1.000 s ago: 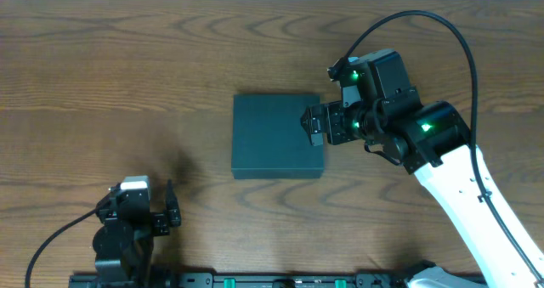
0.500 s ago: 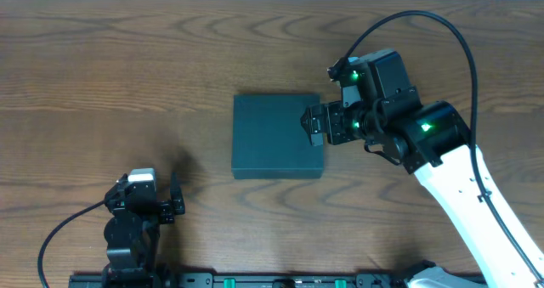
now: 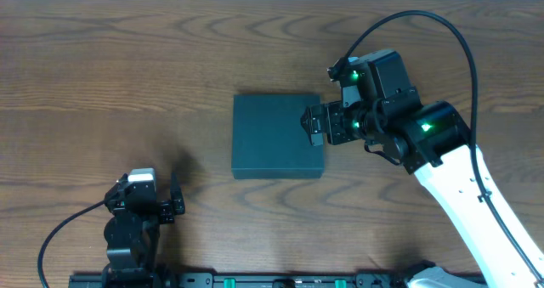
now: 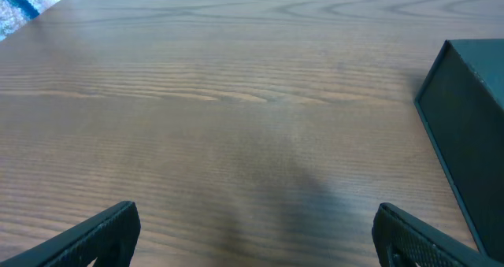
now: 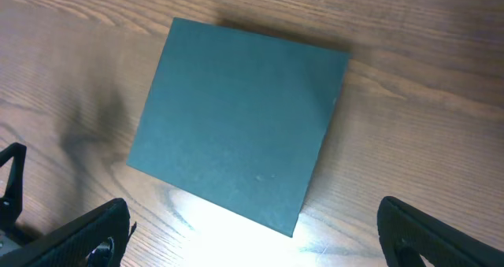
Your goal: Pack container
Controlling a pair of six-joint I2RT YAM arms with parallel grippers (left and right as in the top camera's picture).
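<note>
Container (image 3: 277, 137) shut on bench (image 3: 127, 84); right gripper (image 3: 314, 127), apart, over its right edge, likely to lift the flap; left gripper (image 3: 172, 201), apart, idle well clear of it.

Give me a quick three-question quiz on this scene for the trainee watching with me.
1. Multiple choice: in the overhead view, over which edge of the container does the right end effector sit? A) left B) right C) bottom
2. True or false: the container stands open.
3. Short answer: what does the left end effector hold?

Key
1. B
2. False. It is closed.
3. Nothing. It is open, with only the wooden table below it.
</note>
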